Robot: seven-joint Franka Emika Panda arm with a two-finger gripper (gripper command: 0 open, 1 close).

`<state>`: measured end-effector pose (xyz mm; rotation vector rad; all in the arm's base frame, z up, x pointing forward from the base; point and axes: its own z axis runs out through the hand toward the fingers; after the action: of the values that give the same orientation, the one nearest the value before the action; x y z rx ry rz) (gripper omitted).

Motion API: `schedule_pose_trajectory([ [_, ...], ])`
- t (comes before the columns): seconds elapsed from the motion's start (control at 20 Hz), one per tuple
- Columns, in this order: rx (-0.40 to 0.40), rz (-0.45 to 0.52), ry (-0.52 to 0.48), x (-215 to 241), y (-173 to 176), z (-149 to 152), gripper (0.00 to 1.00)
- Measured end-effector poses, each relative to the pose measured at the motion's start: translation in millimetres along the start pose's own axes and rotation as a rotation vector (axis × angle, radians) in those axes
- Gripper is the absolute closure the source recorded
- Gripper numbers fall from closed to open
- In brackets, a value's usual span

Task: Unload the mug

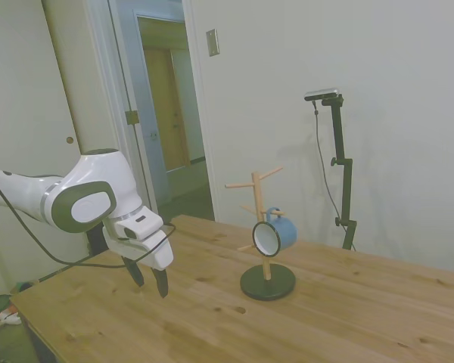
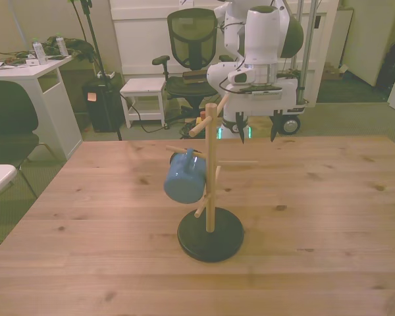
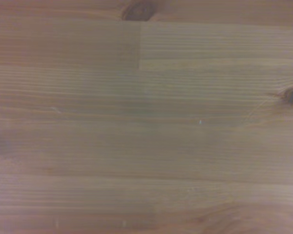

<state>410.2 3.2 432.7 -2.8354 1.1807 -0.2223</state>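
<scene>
Risk, tipping: the mug tree (image 2: pixel 210 191) stands free on its round dark base (image 2: pixel 210 235) at lower centre of the front view. Judged likely to tilt or slide if the mug is drawn off sideways rather than along its peg.

Risk, snagging: the loop handle sits threaded on a peg close to the post; a pull at the wrong angle could catch it there, or knock the neighbouring pegs.

Risk, approach: the gripper (image 1: pixel 148 276), fingers apart and holding nothing, hangs low over the table (image 1: pixel 348 318) at lower left of the side view, well apart from the rack. The wrist view shows only bare planks (image 3: pixel 146 126), so no close guidance yet.

Item, mug (image 1: pixel 275 234): small, light blue outside, white inside. Hung by its handle on a lower peg, lying on its side, mouth facing the side camera. In the front view it hangs just left of the post, clear of the base.
</scene>
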Motion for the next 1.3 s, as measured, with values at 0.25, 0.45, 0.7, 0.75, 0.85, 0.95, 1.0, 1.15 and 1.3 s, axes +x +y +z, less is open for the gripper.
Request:
schedule_pose_trajectory([
  [0.25, 0.015, 0.025, -0.001, 9.0, 9.5, -4.9, 0.00],
  [0.45, 0.040, 0.079, 0.067, 40.9, 33.0, -27.9, 0.00],
  [0.7, 0.056, 0.123, 0.192, 79.4, 56.1, -54.5, 0.00],
  [0.75, 0.058, 0.130, 0.216, 86.7, 60.1, -57.6, 0.00],
  [0.85, 0.066, 0.144, 0.257, 101.2, 66.8, -60.8, 0.00],
  [0.95, 0.077, 0.153, 0.291, 115.7, 71.2, -59.4, 0.00],
  [1.0, 0.086, 0.155, 0.304, 122.8, 72.6, -57.6, 0.00],
  [1.15, 0.106, 0.154, 0.337, 142.6, 75.0, -54.1, 0.00],
  [1.3, 0.115, 0.171, 0.363, 160.5, 81.4, -58.7, 0.00],
])
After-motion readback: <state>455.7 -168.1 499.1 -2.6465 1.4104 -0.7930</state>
